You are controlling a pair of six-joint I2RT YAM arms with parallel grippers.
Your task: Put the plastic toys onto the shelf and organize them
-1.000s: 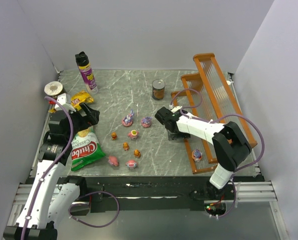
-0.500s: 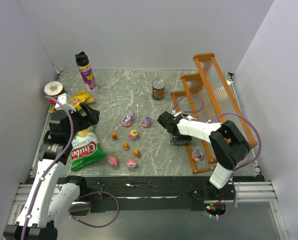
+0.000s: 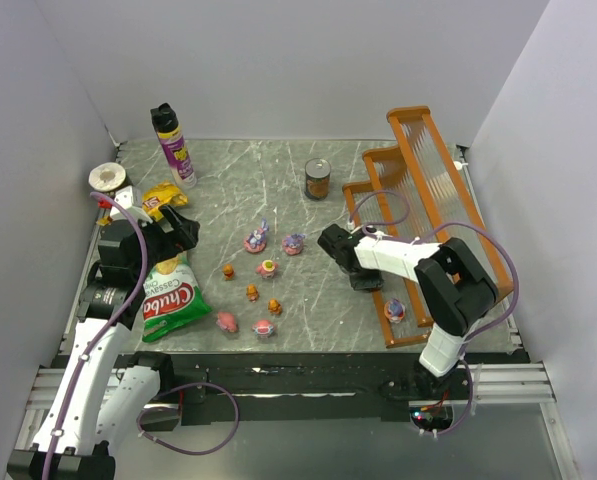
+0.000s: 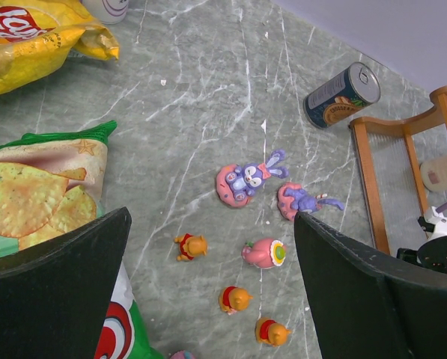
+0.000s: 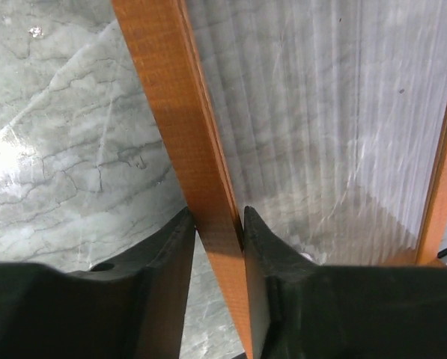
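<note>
The orange-brown stepped shelf (image 3: 408,114) stands at the right of the table. One small pink and purple toy (image 3: 395,311) sits on its lowest tier. Several plastic toys lie on the table's middle: a purple and pink pair (image 3: 255,239), a pink one (image 3: 267,267), three orange ones (image 3: 251,292) and two pink ones near the front (image 3: 264,327). My right gripper (image 3: 366,280) is shut on the shelf's orange rim bar (image 5: 178,120), one finger on each side. My left gripper (image 3: 178,232) is open and empty, above the green bag.
A green chip bag (image 3: 168,295) and a yellow snack bag (image 3: 163,197) lie at the left. A spray can (image 3: 173,143) and a tape roll (image 3: 106,177) stand at the back left. A tin can (image 3: 318,179) stands at the back middle. Walls close three sides.
My right gripper has moved right and toward the near edge, onto the shelf's lower rim. The left arm and the toys have not moved.
</note>
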